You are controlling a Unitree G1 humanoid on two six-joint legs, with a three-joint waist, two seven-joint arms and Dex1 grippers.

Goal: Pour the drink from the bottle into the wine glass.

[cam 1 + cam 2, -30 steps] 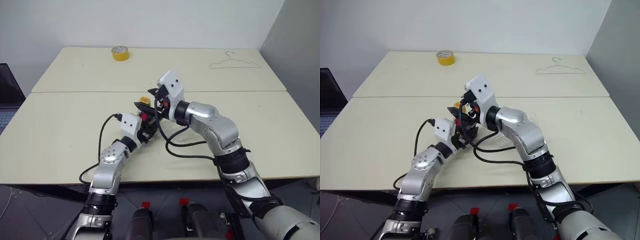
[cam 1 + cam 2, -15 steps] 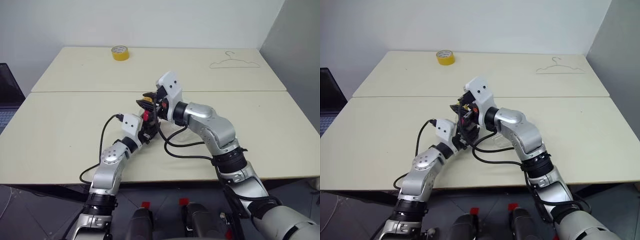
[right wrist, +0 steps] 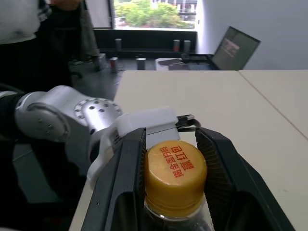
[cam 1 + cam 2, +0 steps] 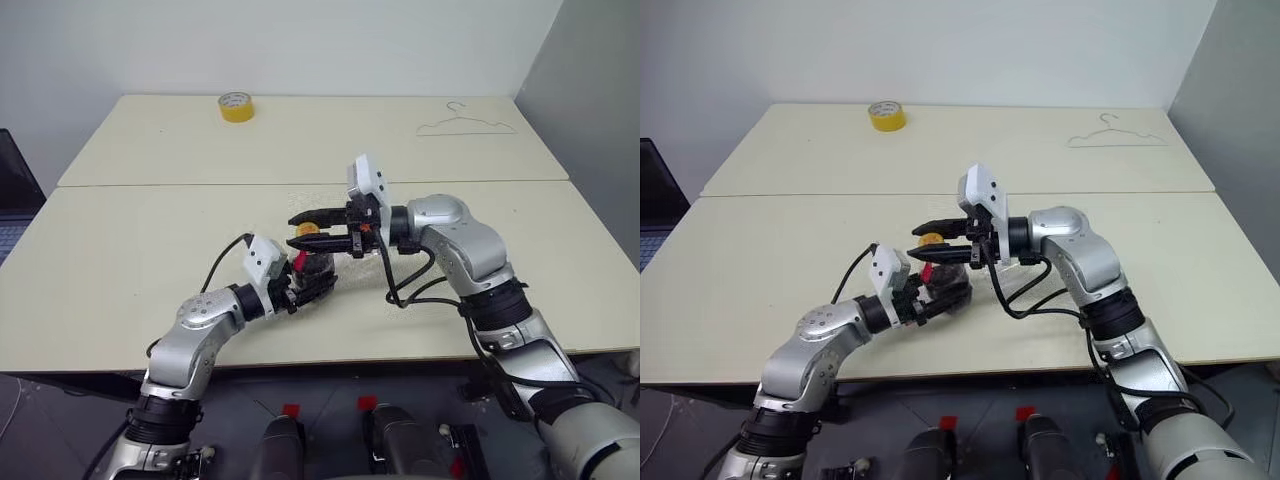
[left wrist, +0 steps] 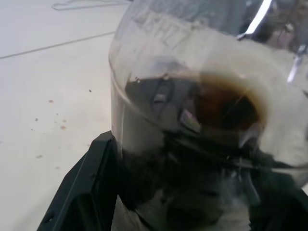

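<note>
1. The small clear ribbed plastic bottle (image 4: 315, 268) of dark cola-like drink (image 5: 211, 103) stands about upright near the middle of the front cream table (image 4: 120, 270), its long axis vertical, held low on its body by the left gripper (image 4: 300, 287), whose black fingers are spread wide around it.
2. The bottle's yellow-orange screw cap (image 3: 175, 178) lies directly between the two black fingers of the right gripper (image 4: 322, 230), which reaches in level from the robot's right. The fingers flank the cap on both sides; the right wrist view shows them just beside it, and I cannot tell whether they press it.
3. The coming move, as I judge it, is unscrewing the cap, so it turns on the right gripper staying across the vertical axis of the bottle while the left holds it steady.
4. The right arm is the nearer to the cap; the left is committed to the body.
5. A yellow tape roll (image 4: 236, 106) and a thin wire hanger (image 4: 467, 125) lie well apart on the far table, out of the way.
6. I cannot make out the wine glass, so the pour target's direction stays unsettled.
</note>
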